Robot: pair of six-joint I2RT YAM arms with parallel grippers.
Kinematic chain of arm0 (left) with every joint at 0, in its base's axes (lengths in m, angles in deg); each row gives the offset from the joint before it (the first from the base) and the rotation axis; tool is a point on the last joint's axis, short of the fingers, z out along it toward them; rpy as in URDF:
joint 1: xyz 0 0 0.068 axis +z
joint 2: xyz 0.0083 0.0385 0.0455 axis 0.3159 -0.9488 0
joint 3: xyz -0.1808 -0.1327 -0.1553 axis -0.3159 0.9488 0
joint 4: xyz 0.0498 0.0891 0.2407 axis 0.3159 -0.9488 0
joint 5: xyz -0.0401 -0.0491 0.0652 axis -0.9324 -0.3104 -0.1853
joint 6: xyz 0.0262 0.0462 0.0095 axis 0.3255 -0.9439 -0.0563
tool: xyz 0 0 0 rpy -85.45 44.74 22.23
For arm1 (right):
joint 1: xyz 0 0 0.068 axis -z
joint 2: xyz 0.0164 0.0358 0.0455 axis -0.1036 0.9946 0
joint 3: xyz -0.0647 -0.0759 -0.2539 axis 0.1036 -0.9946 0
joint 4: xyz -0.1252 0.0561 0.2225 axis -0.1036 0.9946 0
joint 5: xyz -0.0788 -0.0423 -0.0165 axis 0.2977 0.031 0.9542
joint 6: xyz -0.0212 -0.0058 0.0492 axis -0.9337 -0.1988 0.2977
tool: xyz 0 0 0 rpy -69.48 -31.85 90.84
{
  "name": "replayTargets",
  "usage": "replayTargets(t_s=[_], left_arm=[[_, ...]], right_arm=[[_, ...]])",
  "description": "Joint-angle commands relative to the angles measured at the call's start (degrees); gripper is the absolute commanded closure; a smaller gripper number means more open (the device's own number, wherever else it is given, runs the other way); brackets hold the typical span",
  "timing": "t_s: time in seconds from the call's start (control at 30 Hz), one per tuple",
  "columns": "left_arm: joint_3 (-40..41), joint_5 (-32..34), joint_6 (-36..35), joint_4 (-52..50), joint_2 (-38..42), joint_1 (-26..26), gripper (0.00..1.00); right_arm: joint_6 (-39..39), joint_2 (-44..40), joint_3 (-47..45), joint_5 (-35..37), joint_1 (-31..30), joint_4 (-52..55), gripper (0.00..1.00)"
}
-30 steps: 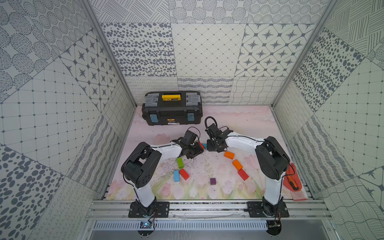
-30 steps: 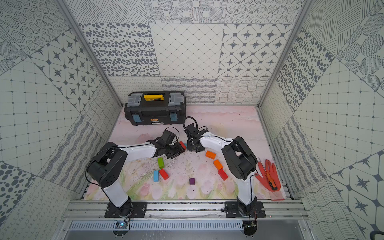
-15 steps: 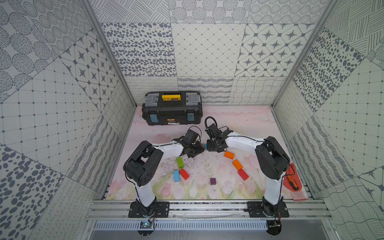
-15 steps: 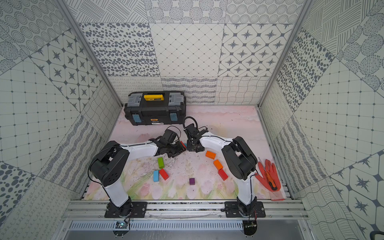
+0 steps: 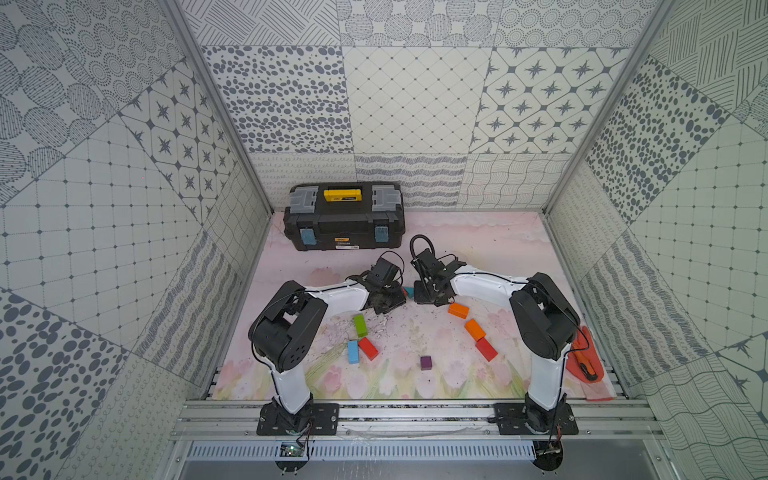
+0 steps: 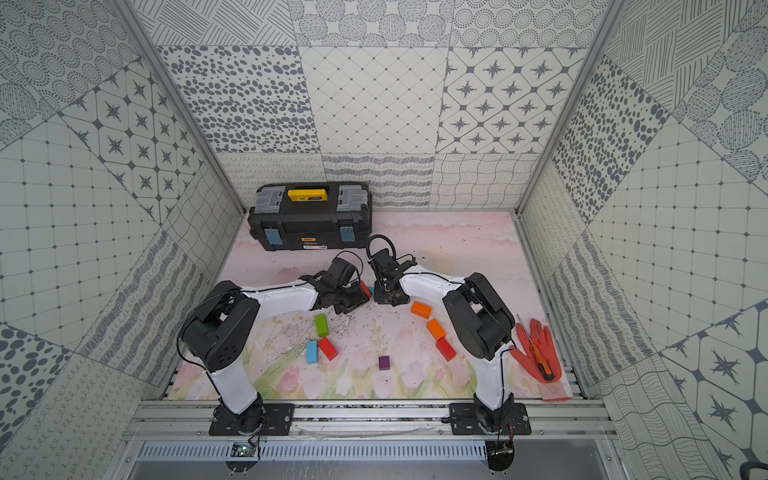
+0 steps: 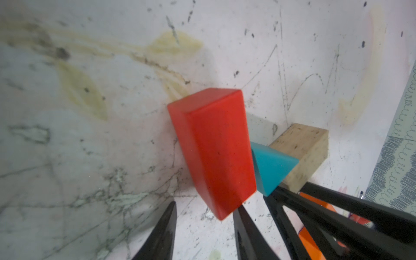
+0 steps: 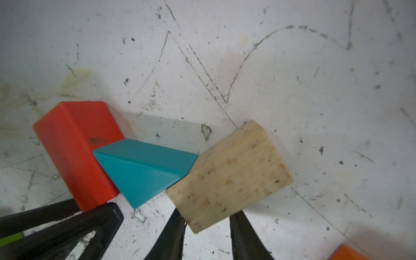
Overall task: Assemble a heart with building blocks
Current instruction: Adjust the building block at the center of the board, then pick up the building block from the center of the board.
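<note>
**A:** what's the room like?
**B:** patterned grey-white wall panels (image 5: 415,104) and a scuffed pink floral tabletop (image 5: 478,249). In the middle of it, the red wooden brick (image 7: 216,146), teal triangle block (image 8: 144,168) and plain-wood brick (image 8: 229,171) are touching in a row.
**A:** jaws?
**B:** left gripper (image 7: 204,205) jaws sit loose astride the red wooden brick, right gripper (image 8: 206,212) jaws are part open around the near end of the plain-wood brick.

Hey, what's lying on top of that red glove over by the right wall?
A screwdriver with an orange and black handle lies across the red glove, its thin metal shaft pointing toward the back wall. Whatever is underneath the glove is covered and cannot be seen.
</note>
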Motion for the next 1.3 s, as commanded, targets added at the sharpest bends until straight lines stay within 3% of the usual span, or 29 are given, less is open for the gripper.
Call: replayTargets(t_s=[0.0, 0.4, 0.77, 0.87, 0.93, 1.03, 1.13, 1.27], left_arm=[[0.2, 8.7, -0.7, -12.8, -1.6, -0.2, 0.58], [0.3, 6.6, -2.5, -12.7, 0.6, -1.2, 0.54], [2.7, 10.4, -3.4, -21.6, 15.1, -3.2, 0.53], [2.3, 11.3, -4.8, -24.8, 18.7, -3.1, 0.52], [2.3, 11.7, -5.9, -26.7, 21.1, -3.1, 0.51], [2.8, 12.9, -7.1, -29.2, 25.0, -3.1, 0.5], [3.8, 13.0, -8.4, -30.6, 29.0, -3.1, 0.49], [6.0, 11.7, -10.2, -30.7, 32.6, -3.0, 0.48]], right_arm=[[0.9, -1.5, -0.8, -0.1, 0.2, -1.2, 0.64], [0.3, -0.5, 0.3, 0.2, 0.6, -1.0, 0.64], [0.1, -0.1, 1.6, -0.6, 1.1, -0.5, 0.64], [-0.9, -2.5, 1.0, -1.0, 0.9, 0.2, 0.52], [-2.3, -5.7, 0.2, -0.8, 0.7, 1.4, 0.35], [-5.0, -11.2, -1.4, 0.8, 0.8, 4.3, 0.21], [-8.2, -14.6, -2.8, 2.2, 1.6, 7.3, 0.12], [-10.5, -13.4, -5.2, -0.3, 5.7, 9.1, 0.11]])
